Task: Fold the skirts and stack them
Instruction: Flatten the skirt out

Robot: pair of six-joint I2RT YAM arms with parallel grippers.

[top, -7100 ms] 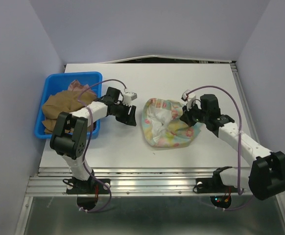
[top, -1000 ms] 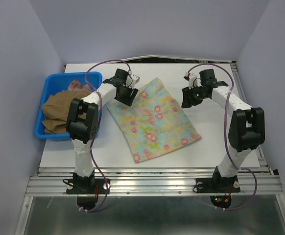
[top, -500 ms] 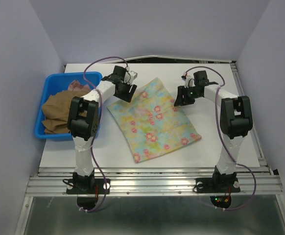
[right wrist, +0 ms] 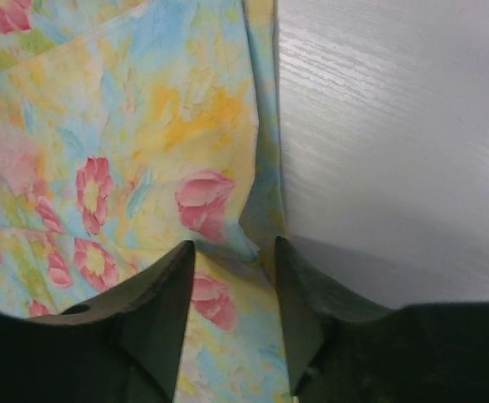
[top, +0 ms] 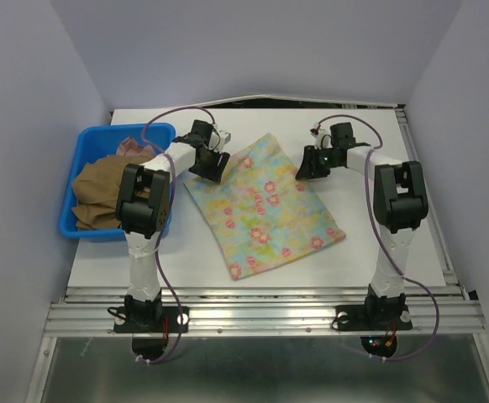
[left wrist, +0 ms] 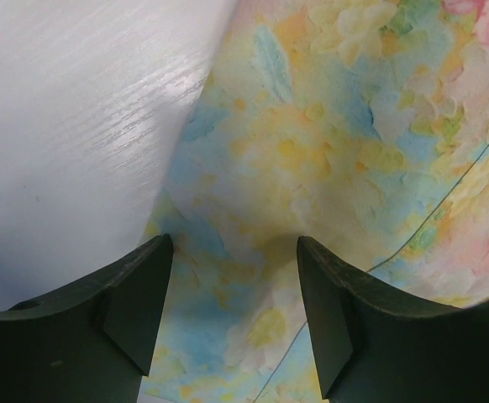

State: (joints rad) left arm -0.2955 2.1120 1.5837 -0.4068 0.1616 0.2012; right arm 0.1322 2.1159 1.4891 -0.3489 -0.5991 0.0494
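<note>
Shifted since half a second earlier: both grippers, now drawn slightly inward onto the far edge of the floral skirt (top: 261, 206); the cloth itself is unchanged in that interval, though seven seconds ago it was crumpled.

Floral skirt: pastel yellow and blue, printed with pink flowers, spread flat on the table (top: 396, 252) at centre, set at a slant. A thin seam line is seen in the left wrist view.

Left gripper (top: 212, 166): placed over the skirt's far left edge, fingers (left wrist: 127, 302) held wide apart, nothing clasped; cloth and bare table are seen between them.

Right gripper (top: 306, 165): placed at the far right edge, fingers (right wrist: 156, 311) parted more narrowly, a small pucker of the hem lying between them, not pinched.

Brown skirt (top: 102, 185): heaped in the blue bin (top: 70, 225) at the left, pleats not discernible.

Pink skirt (top: 131, 146): only a corner is shown behind the brown one.

Both skirt corners are visible beside the grippers in the top view.
</note>
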